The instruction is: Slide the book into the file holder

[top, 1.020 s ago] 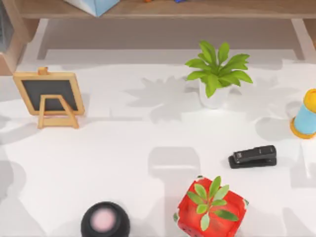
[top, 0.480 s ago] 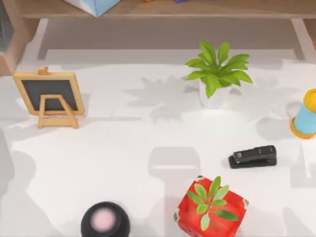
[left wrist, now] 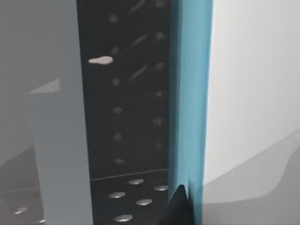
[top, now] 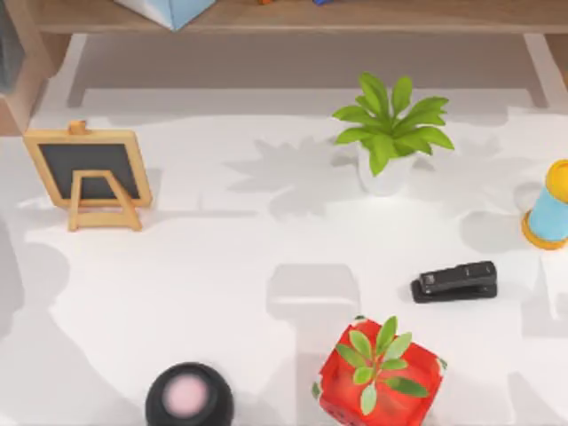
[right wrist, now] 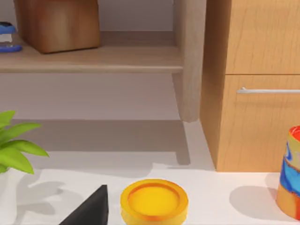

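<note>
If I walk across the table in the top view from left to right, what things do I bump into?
Little chalkboard easel → black round speaker → red cube planter → black stapler → blue and yellow spool.

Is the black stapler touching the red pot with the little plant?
Apart. In the top view, bare white table shows between the black stapler and the red pot, which sits nearer the table's front edge.

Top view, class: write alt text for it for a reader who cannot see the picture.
A white table seen from above holds a small chalkboard easel at the left, a potted green plant near the back and a black stapler at the right. At the front edge sit a red-wrapped plant pot and a round black object with a pink centre.
</note>
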Controlling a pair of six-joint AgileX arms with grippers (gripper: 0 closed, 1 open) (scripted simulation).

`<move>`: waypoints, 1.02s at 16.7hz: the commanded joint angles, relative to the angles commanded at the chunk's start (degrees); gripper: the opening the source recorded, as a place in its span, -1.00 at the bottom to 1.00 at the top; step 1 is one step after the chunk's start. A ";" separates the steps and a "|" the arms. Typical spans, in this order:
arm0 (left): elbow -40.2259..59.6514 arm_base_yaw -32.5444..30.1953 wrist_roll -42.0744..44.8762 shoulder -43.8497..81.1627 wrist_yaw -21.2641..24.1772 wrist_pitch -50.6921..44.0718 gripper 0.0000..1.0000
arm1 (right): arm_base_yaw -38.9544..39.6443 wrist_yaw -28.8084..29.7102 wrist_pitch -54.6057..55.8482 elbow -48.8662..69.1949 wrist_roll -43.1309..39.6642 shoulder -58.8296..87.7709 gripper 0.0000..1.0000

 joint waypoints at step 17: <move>0.03 -0.03 -0.02 0.03 -0.02 -0.01 1.00 | 0.00 0.00 0.00 0.00 0.00 0.00 1.00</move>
